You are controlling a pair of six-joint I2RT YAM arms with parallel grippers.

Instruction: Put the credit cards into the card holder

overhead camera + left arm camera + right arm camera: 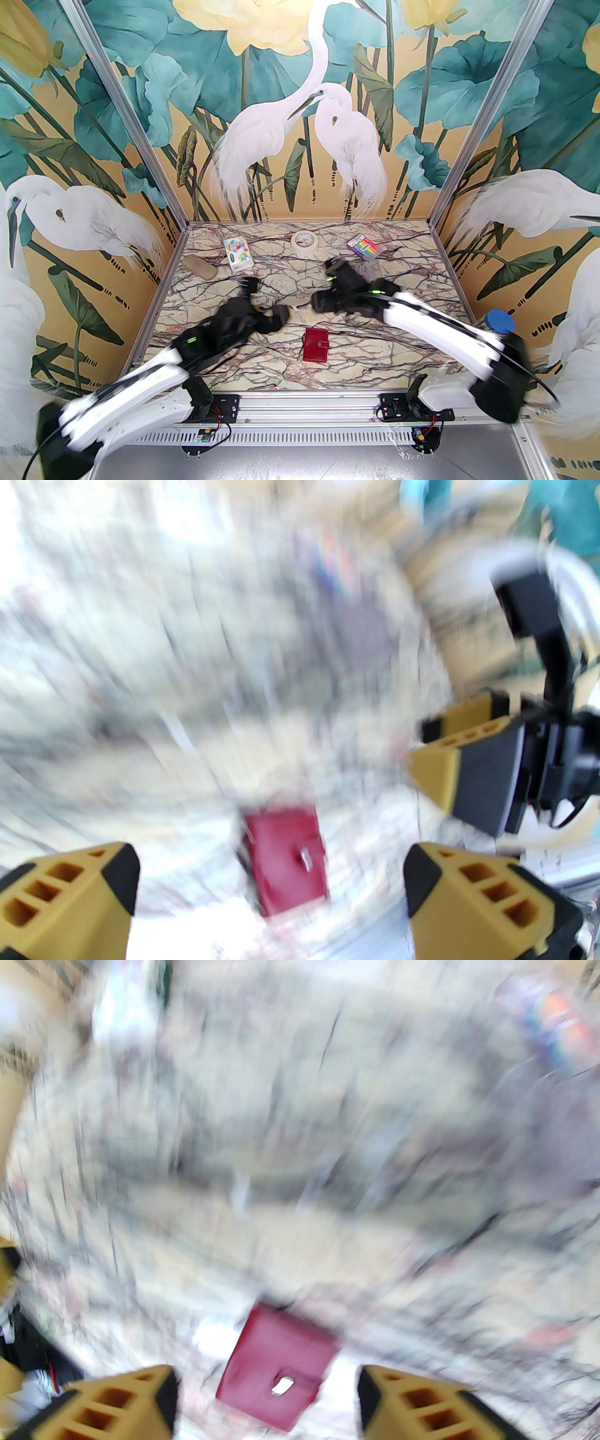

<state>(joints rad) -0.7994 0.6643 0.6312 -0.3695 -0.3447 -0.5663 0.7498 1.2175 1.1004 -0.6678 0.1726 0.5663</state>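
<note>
Left gripper [272, 869] and right gripper [267, 1384] are hovering close together, empty, near the closed card holder [315, 344], tape roll [304, 242] and rainbow packet [362, 247] lying beyond.

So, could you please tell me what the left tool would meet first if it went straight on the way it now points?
Most likely the closed card holder, which lies on the table straight ahead between the open fingers of the left tool; the view is blurred, so depth is uncertain.
</note>
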